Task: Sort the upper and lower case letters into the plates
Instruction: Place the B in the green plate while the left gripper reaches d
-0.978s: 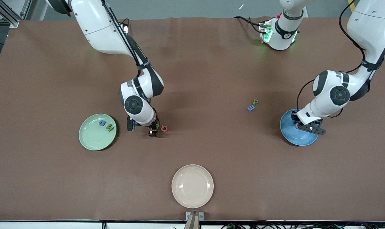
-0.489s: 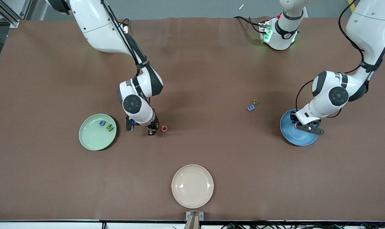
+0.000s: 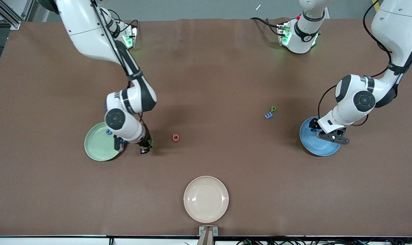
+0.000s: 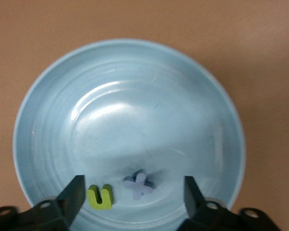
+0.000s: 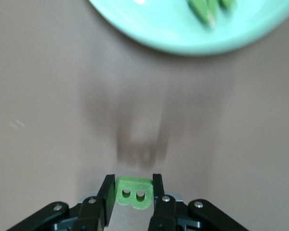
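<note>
Green letter B [image 5: 133,193] clamped in right gripper [image 5: 131,196] beside pale green plate [image 3: 96,146]; left gripper [image 4: 133,197] wide over sky blue plate [image 4: 130,96]

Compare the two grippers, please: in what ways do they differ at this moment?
The right gripper is shut on a green letter B, above the table beside the green plate; the left gripper is open and holds nothing. The left gripper hangs over the blue plate, where two small letters lie. Both point downward.
</note>
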{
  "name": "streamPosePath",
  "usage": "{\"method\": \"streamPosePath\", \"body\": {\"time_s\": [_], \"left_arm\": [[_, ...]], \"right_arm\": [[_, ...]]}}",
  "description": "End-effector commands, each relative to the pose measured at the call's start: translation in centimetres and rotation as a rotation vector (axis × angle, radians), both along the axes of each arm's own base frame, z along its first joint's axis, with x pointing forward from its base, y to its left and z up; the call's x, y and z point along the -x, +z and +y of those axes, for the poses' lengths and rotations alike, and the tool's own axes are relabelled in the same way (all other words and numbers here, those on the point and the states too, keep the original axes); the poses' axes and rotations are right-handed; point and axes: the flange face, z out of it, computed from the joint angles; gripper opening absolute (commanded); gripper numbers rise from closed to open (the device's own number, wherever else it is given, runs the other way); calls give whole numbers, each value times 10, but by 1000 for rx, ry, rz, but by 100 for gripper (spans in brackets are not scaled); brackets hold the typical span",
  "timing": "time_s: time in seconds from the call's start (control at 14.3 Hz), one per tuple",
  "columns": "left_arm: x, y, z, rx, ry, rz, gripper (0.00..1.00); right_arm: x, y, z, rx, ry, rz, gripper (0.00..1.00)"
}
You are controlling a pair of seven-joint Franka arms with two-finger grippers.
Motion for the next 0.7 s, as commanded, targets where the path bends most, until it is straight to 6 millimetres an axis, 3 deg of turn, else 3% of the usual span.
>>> {"method": "streamPosePath", "body": {"time_s": [0.0,0.21,0.35,0.49,0.63], "left_arm": [[7,34,-42,-23,26,-6,100],[22,55,-126,-1,126,11,100],[33,63,-166,46,177,25,100],[47,66,-186,62,196,80,100],[63,64,-191,27,186,99,100]], "right_arm": [[-1,31,-43,-11,119,48,0],[1,48,-90,-31,236,112,0],[4,40,-121,-36,271,121,0],[8,28,-152,-43,316,124,0],[13,18,-177,-42,339,103,0]]}}
